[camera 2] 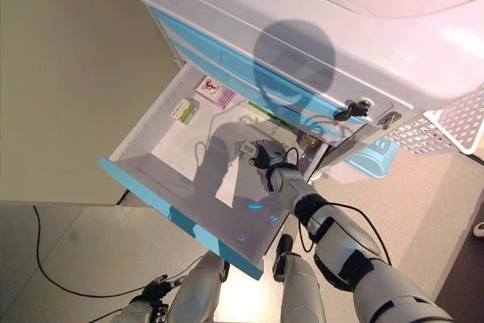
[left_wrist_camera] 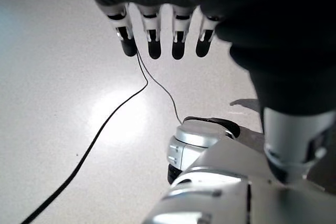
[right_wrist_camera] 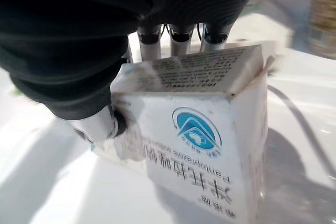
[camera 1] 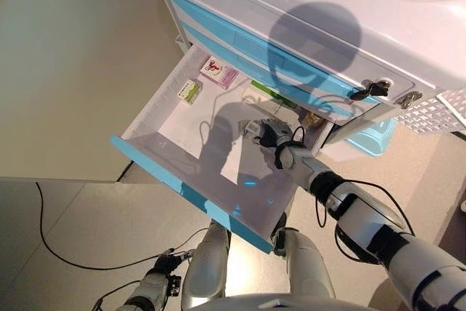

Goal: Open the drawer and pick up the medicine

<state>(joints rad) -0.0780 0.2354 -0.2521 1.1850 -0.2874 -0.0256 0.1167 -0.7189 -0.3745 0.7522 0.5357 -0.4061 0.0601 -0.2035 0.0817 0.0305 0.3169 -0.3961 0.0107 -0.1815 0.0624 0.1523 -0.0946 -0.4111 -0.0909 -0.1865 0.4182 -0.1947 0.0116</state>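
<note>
The white cardboard medicine box (right_wrist_camera: 210, 129) filling the middle of the right wrist view bears a round teal-and-blue emblem (right_wrist_camera: 197, 129) on its front. Below it run upside-down lines of dark characters and Latin letters, with fine print on the top face. Upper centre of the left eye view, a pink-and-white flat box (camera 1: 219, 72) shows a red sign; its print is too small to read.

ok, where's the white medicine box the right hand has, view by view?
Left eye: white medicine box at the right hand, inside the open drawer.
Right eye: same spot.
Left wrist: not in it.
Right wrist: fills the centre.
Shared landmark: the drawer's white floor.
</note>
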